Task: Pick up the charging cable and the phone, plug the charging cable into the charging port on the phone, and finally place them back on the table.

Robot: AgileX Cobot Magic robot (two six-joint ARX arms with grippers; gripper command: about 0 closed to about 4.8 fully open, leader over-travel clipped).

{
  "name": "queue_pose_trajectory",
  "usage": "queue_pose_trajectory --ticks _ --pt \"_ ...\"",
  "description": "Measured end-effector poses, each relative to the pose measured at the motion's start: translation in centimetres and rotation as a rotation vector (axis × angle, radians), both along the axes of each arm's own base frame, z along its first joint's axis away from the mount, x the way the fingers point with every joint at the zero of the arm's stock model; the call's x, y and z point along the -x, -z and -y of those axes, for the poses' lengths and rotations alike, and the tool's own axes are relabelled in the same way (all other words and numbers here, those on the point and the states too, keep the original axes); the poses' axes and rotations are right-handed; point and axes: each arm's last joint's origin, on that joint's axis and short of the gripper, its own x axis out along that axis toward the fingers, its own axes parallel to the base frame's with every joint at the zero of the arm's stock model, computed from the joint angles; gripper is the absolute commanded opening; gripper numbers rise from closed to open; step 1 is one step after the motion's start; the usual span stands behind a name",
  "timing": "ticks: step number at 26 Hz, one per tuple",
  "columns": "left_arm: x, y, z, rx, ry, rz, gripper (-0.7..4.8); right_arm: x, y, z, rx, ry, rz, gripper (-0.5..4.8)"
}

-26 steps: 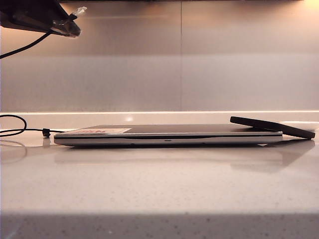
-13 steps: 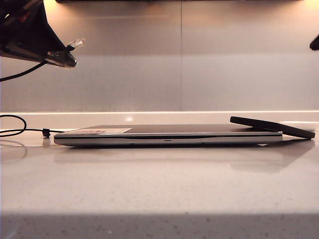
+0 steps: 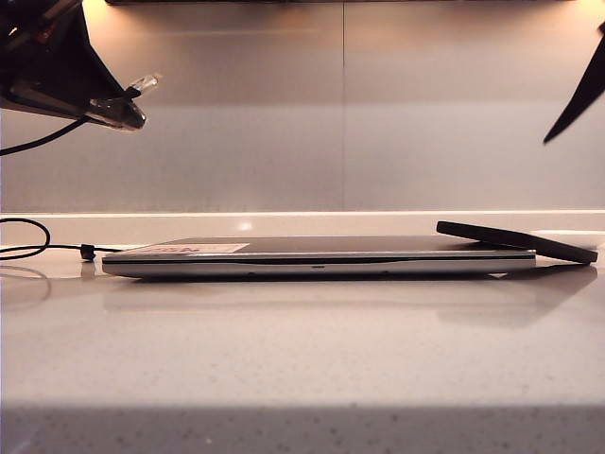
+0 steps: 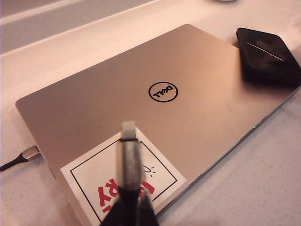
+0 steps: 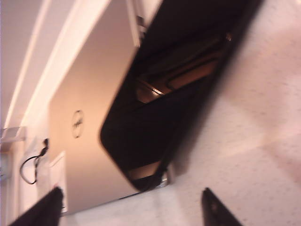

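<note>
Thin black charging cable [image 3: 43, 95] pinched in my left gripper [image 4: 128, 207], held high.
Flat black phone [image 3: 515, 241] tilted on silver laptop [image 3: 321, 257], speckled pale table [image 3: 302, 350], grey wall panels [image 3: 340, 113] behind; right gripper [image 5: 129, 207] spread wide above phone, w/ nothing held.

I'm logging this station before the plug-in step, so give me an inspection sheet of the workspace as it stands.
Surface: the table, pale and speckled, glossy.
Job's things: the phone lies tilted, one end on the laptop's corner, the other overhanging it; the charging cable's plug is raised above the laptop.
Clutter: a closed silver laptop with a pale sticker.
Grippers: the left gripper is shut on the plug, high at the exterior view's left; the right gripper is open above the phone.
Cables: the charging cable loops on the table; a second plug sits at the laptop's edge.
Surroundings: grey wall panels.
</note>
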Motion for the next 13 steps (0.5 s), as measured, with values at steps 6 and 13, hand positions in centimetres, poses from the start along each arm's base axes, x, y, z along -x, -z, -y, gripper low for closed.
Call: queue_pose_trajectory --ticks 6,13 --pt "0.0 0.0 0.0 0.0 0.0 0.0 -0.06 -2.5 1.4 -0.3 -0.042 0.017 -0.048 3.89" --pt "0.0 0.0 0.0 0.0 0.0 0.0 -0.06 -4.0 2.9 -0.4 -0.065 0.016 -0.095 3.87"
